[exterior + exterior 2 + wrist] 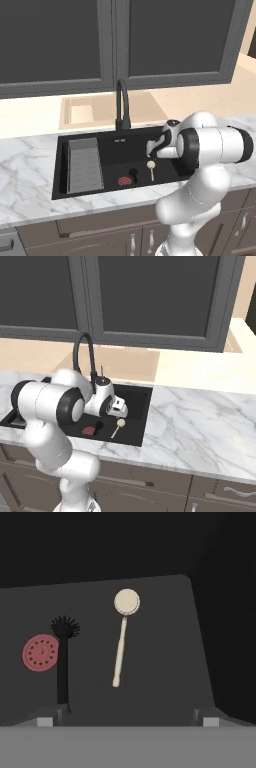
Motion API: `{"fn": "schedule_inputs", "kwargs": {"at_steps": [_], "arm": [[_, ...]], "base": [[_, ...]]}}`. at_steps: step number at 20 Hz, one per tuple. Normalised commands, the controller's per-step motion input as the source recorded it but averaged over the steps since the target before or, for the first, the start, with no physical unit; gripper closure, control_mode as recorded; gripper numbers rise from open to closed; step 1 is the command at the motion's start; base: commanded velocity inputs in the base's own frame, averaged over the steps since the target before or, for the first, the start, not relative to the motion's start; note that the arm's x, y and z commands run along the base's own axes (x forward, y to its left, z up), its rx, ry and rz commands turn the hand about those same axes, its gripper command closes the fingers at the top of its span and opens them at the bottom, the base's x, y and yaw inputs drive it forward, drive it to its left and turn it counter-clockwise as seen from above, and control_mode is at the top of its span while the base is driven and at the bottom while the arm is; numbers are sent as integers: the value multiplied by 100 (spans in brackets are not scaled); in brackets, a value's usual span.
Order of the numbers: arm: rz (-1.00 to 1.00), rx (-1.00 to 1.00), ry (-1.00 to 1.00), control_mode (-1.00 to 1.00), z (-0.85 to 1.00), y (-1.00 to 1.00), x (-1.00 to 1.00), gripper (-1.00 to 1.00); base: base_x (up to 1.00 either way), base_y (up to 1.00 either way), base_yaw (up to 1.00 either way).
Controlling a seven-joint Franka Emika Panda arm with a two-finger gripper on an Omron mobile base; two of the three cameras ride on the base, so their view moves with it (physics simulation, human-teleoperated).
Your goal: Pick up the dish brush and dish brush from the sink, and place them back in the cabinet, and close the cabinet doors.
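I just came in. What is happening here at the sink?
The white arm is reaching down over the sink, and its gripper hangs open above the basin floor, holding nothing. Two brushes lie on that floor: the cream brush lies apart from the black brush, which is right beside the red drain. Neither brush is picked up yet. The faucet stands behind the basin.
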Motion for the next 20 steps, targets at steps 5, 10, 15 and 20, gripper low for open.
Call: {"fn": "schedule_inputs", "kwargs": {"at_steps": [5,10,15,20], "arm": [[0,0,2,-100,-11,0,25,-100],[0,0,3,-100,-12,0,18,-100],[0,0,4,-100,-15,0,17,-100],[0,0,3,-100,-23,0,13,-100]], "base": [[0,0,0],[0,0,0],[0,0,0],[0,0,0]]}}
